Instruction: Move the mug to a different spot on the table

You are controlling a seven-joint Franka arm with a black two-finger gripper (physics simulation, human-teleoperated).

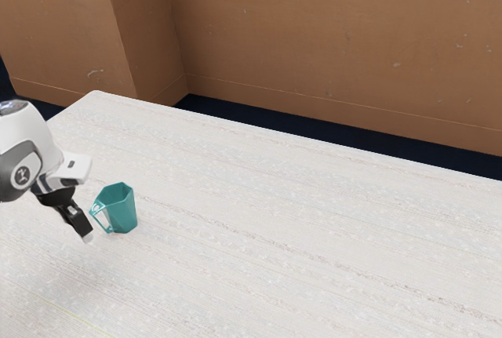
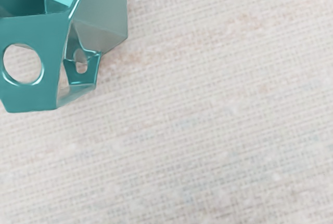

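While brown walls [image 1: 329, 32] and a strip of dark floor [image 1: 353, 130] close off the back of the scene, you see a pale, wood-grained table [image 1: 314, 220] spreading across the foreground of the exterior view. Its far corner points toward the angle where the walls meet.

At the exterior view's left edge, your white arm [image 1: 23, 158] leans in over the tabletop with its wrist bent downward. Below it the black gripper [image 1: 81, 228] hangs low, close to the table surface and pointing down and toward the exterior view's right. From this side angle you cannot tell whether the claw stands apart or together.

Just beside the gripper, on the exterior view's right of it, the teal mug [image 1: 119, 206] stands upright on the table with its open mouth up. It sits near the table's left side in that view, well apart from the far edge and the walls. Its faceted sides taper slightly toward the base.

Facing the gripper is the mug's handle [image 1: 97, 214]. It appears very close to the claw's tip, though contact cannot be confirmed. In the wrist view the handle shows as a flat teal face pierced by a round hole, with the angular body of the mug behind it and bare tabletop beside it.
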